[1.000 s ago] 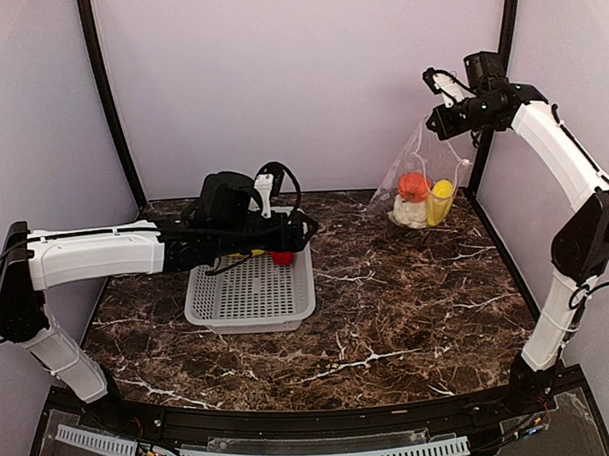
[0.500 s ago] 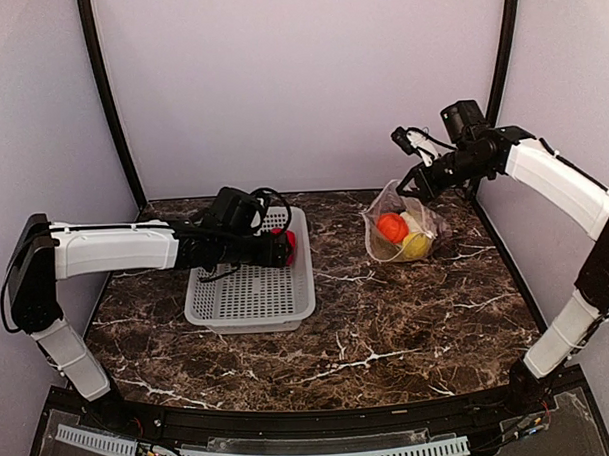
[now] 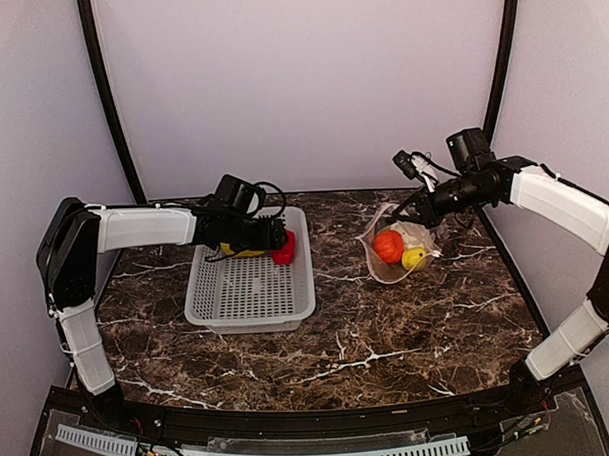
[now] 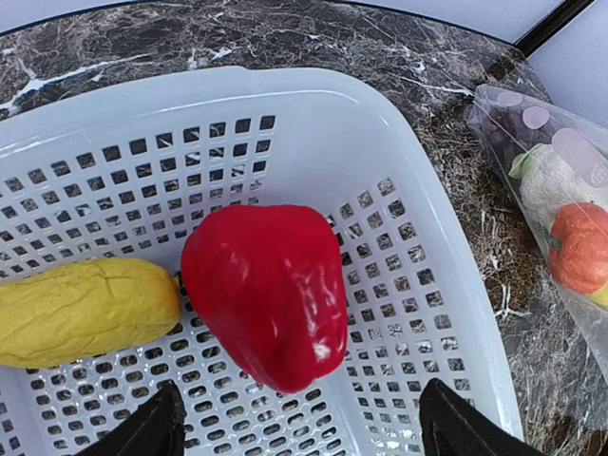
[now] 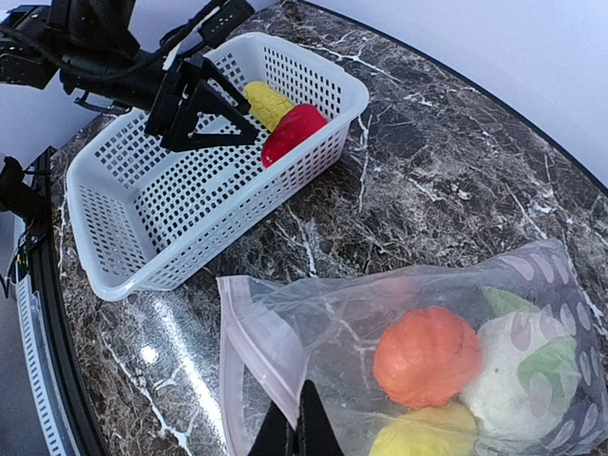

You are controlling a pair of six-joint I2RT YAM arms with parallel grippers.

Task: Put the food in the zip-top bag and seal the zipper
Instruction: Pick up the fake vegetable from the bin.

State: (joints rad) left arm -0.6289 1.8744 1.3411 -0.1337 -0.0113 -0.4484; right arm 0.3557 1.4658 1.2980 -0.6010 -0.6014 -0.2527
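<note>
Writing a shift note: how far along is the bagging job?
Done: orange piece, yellow piece and whitish piece are in the zip-top bag, which the right gripper pinches. In hand: open left gripper over the red pepper. Left: pepper, corn in the basket, sealing the zipper.

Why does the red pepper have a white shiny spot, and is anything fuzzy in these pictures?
Left wrist view: glare makes that white spot on the red pepper; the dark fingertips at the bottom edge look soft. Right wrist view: the marble table shines whitish beside the basket, and the zip-top bag has a pale sheen. Top view: even light, only faint shadows.
</note>
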